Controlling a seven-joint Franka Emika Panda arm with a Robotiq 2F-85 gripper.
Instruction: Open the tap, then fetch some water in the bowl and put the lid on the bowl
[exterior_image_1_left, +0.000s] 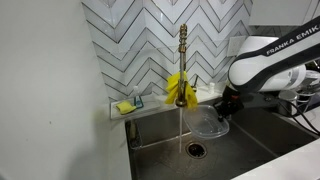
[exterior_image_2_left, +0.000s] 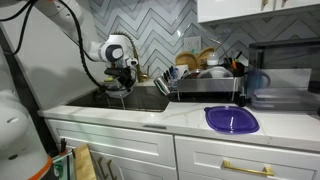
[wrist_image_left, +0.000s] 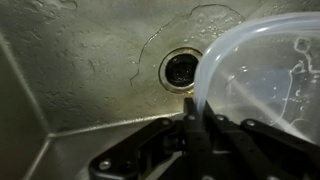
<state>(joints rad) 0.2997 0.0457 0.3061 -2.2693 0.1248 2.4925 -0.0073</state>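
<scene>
The brass tap (exterior_image_1_left: 183, 55) stands upright at the back of the sink with a yellow cloth (exterior_image_1_left: 178, 88) round its lower part. A thin stream of water (exterior_image_1_left: 181, 125) falls straight towards the drain (exterior_image_1_left: 195, 150). The clear bowl (exterior_image_1_left: 207, 122) hangs high in the sink, just beside the stream and apart from it. My gripper (exterior_image_1_left: 224, 108) is shut on its rim. In the wrist view the gripper (wrist_image_left: 196, 110) pinches the bowl (wrist_image_left: 265, 80) at its edge, with the drain (wrist_image_left: 182, 70) beyond. A blue-purple lid (exterior_image_2_left: 232, 120) lies on the counter.
The steel sink (exterior_image_1_left: 250, 135) has a yellow sponge (exterior_image_1_left: 124, 107) on its back ledge. A dish rack (exterior_image_2_left: 205, 75) full of dishes stands past the sink (exterior_image_2_left: 140, 101), and a dark appliance (exterior_image_2_left: 285, 70) stands at the counter's far end.
</scene>
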